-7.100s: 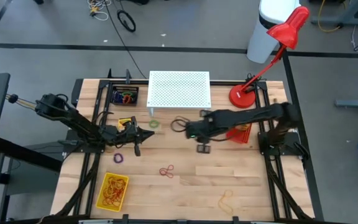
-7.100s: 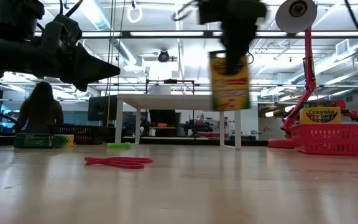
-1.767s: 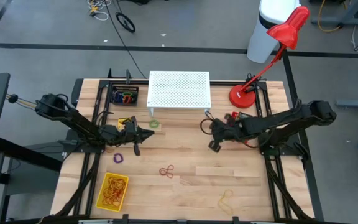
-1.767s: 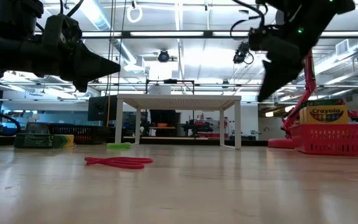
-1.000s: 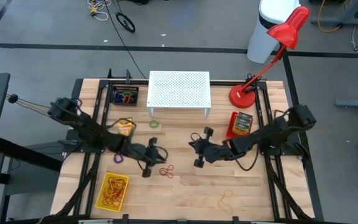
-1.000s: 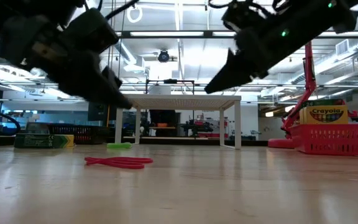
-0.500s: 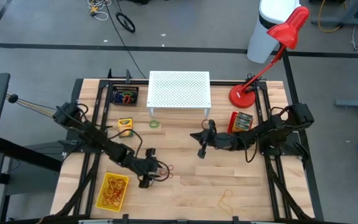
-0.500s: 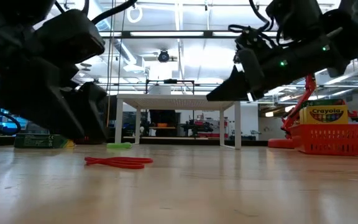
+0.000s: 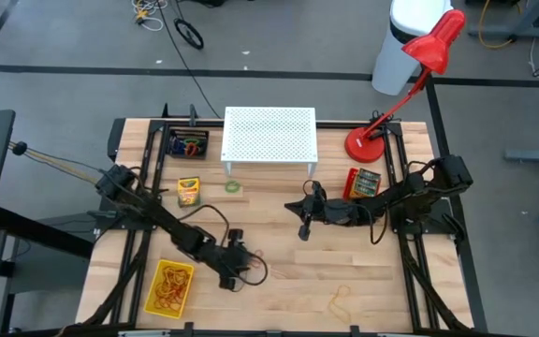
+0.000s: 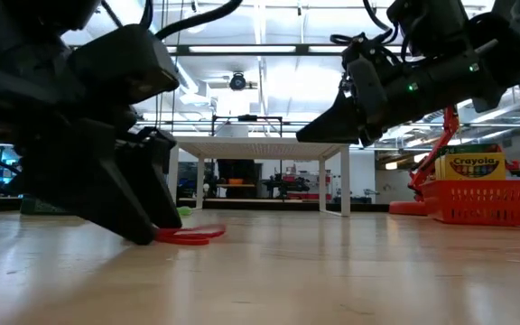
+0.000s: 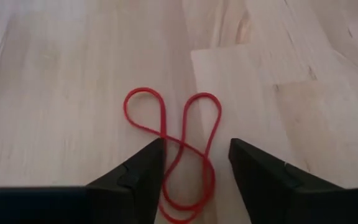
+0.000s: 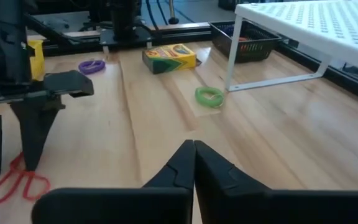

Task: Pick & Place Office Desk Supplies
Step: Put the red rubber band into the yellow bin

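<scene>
A red rubber band (image 11: 174, 140), twisted into a figure of eight, lies flat on the wooden table (image 9: 372, 262). My left gripper (image 11: 196, 148) is open and low over it, one finger on each side of the band's nearer end. In the high view the gripper (image 9: 239, 265) stands near the table's front and the band (image 9: 253, 253) shows just past it. In the low view its fingers (image 10: 138, 226) reach down to the table top beside the band (image 10: 192, 235). My right gripper (image 9: 302, 227) hovers shut above mid-table, holding nothing.
A crayon box (image 9: 188, 190) and a green loop (image 9: 232, 186) lie in front of the white perforated stand (image 9: 269, 134). A black bin (image 9: 187, 145) of loops, a yellow tray (image 9: 168, 285), a red basket (image 9: 361, 184), a tan band (image 9: 342, 300) and a purple loop (image 12: 92, 65) lie around.
My left gripper has gone toward the table's near edge and to the right, sunk down to the red rubber band and opened over it. My right gripper has drawn back a little toward the far edge, tipped nearer to level, and closed. The band has not moved.
</scene>
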Controlling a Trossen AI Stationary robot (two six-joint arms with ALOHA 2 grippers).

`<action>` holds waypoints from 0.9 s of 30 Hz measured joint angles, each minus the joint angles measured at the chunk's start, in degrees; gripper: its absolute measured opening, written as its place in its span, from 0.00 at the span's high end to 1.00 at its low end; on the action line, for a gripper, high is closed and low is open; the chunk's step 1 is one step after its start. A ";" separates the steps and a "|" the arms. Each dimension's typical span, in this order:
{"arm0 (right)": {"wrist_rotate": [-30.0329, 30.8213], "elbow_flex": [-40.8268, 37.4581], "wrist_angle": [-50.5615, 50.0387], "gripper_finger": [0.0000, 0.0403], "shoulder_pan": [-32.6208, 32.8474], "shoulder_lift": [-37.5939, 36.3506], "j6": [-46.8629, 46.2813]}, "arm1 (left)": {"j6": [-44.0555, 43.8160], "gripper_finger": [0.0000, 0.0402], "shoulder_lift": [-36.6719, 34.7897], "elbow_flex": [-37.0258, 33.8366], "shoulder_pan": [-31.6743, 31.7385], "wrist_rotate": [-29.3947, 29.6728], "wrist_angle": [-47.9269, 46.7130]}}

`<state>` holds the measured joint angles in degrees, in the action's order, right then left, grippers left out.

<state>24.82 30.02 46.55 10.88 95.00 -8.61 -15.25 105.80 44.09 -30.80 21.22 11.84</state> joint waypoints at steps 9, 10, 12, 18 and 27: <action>0.55 0.00 4.27 0.98 -2.00 0.00 9.05 | -1.99 0.92 -0.33 2.78 0.02 -5.32 -6.90; 0.52 0.00 5.22 0.99 -2.13 0.00 10.32 | -2.19 0.96 -0.33 2.80 -0.09 -5.68 -7.39; 1.31 0.00 7.40 0.99 -2.38 0.00 12.17 | -2.30 0.98 -0.80 2.80 -0.36 -5.61 -8.68; 5.16 0.01 5.98 0.95 -2.31 -0.02 7.14 | -2.34 0.99 -6.91 2.28 -0.84 -5.29 -15.50; 2.39 0.00 -0.69 0.88 -2.29 0.00 7.09 | -11.39 0.99 -22.92 2.52 -4.54 -8.39 -31.26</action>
<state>27.22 30.02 45.86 8.59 95.00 -1.52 -26.64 82.88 46.61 -35.35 12.83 -19.42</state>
